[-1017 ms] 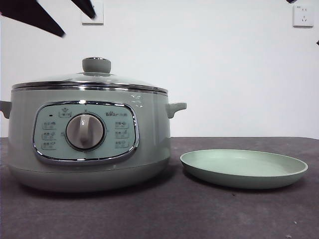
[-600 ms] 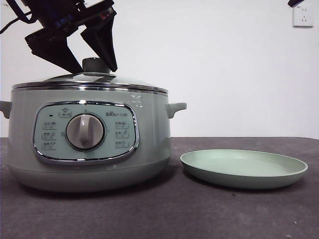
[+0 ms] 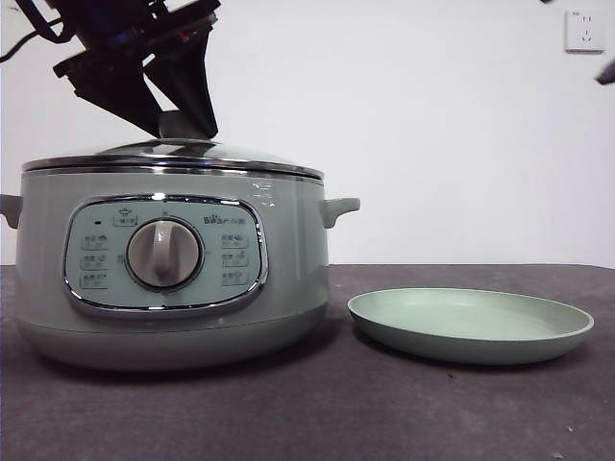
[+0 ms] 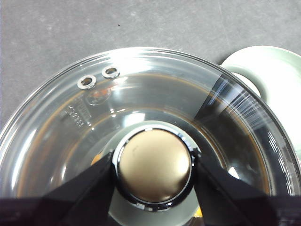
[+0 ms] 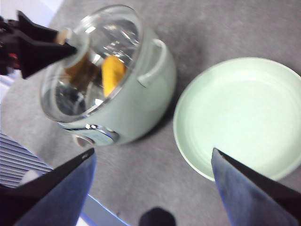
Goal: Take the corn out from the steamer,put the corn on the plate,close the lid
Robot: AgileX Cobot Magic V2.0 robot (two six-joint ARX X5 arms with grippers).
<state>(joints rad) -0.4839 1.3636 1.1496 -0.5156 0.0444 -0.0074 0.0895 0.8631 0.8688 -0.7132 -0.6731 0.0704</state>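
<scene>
White wall fills the back of the front view, with a socket (image 3: 584, 30) high at one corner, above a dark grey counter (image 3: 317, 413). On that counter stands the steamer (image 3: 168, 269), its lid (image 3: 173, 156) seated on the rim. Just beside it, apart from it, lies the plate (image 3: 470, 325), bare. A dark end effector reaches down from above to the lid's knob (image 3: 185, 125), one jaw on each side of it.

From the left wrist view, the left end effector (image 4: 154, 167) has its two black jaws pressed against opposite sides of the knob (image 4: 154, 165), narrowed onto it. Two small steel rivets (image 4: 99, 77) show in the glass of the lid (image 4: 197, 108), and an edge of the plate (image 4: 282, 80) shows past the steamer's handle (image 4: 244, 75).

From the right wrist view, the right end effector (image 5: 150, 183) hangs high over the counter (image 5: 141, 165) with its jaws spread wide and nothing between them. Below it sit the steamer (image 5: 141, 103) and the plate (image 5: 244, 115) side by side. Through the glass lid (image 5: 94, 61) the corn (image 5: 112, 74) shows as a yellow-orange shape inside the steamer. The left end effector (image 5: 63, 44) is at the knob.
</scene>
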